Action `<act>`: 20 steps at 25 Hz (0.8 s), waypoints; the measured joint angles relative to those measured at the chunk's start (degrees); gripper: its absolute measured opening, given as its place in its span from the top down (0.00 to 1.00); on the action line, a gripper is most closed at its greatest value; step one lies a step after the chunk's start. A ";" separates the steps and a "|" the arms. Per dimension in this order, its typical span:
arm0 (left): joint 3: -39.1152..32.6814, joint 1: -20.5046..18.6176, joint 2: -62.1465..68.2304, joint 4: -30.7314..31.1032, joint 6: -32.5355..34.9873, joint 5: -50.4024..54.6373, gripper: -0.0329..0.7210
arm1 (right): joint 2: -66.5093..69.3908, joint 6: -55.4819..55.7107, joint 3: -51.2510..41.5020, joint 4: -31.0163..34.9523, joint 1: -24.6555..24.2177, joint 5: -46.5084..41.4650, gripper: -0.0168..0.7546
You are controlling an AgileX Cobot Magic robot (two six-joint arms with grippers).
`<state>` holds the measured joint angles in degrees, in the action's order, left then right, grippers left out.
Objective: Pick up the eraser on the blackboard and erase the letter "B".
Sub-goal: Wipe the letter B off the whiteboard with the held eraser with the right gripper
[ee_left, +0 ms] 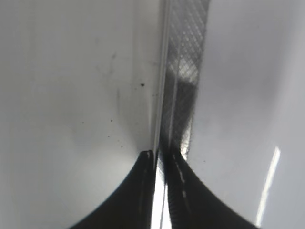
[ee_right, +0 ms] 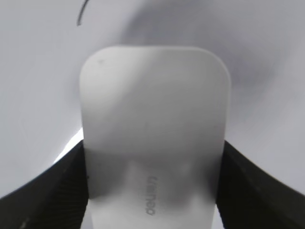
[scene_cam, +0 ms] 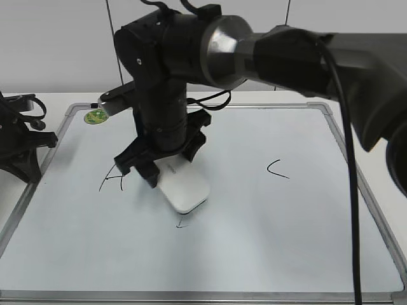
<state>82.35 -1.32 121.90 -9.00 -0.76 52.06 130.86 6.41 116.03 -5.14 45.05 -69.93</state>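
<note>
My right gripper (scene_cam: 170, 162) reaches across to the left middle of the blackboard (scene_cam: 280, 254) and is shut on the white eraser (scene_cam: 186, 189), which lies flat on the board. In the right wrist view the eraser (ee_right: 152, 109) fills the space between the jaws (ee_right: 152, 191), grey lettering up. No whole letter "B" shows; only a small black mark (scene_cam: 182, 223) lies just in front of the eraser. A short curved black stroke (ee_right: 82, 14) shows beyond the eraser. My left gripper (ee_left: 159, 157) is shut and empty over the board's metal frame (ee_left: 183, 71).
The letter "A" (scene_cam: 114, 179) is just left of the right gripper and the "C" (scene_cam: 278, 168) to its right. A round green magnet (scene_cam: 96, 116) sits at the board's far left corner. The left arm (scene_cam: 19, 140) rests beyond the left frame.
</note>
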 joint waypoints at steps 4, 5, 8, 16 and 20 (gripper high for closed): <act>0.00 0.00 0.00 0.00 0.00 0.00 0.89 | -0.38 1.40 0.00 -3.58 -3.05 -0.11 0.29; 0.00 0.00 0.00 0.00 0.00 0.00 0.89 | -0.38 1.54 0.00 -3.68 -3.90 -0.11 0.29; 0.00 0.00 0.00 0.00 0.00 0.00 0.89 | -0.38 1.90 0.00 -3.81 -6.92 -0.20 0.29; 0.00 0.00 0.00 -0.04 0.00 0.00 0.89 | 2.79 1.38 0.00 0.21 -9.11 -0.20 0.29; 0.00 0.00 0.00 -0.13 0.00 0.00 0.89 | 4.57 0.57 0.00 3.02 -9.11 -0.20 0.29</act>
<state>82.35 -1.32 121.90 -9.13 -0.76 52.06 135.43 6.98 116.03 -2.11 35.94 -70.13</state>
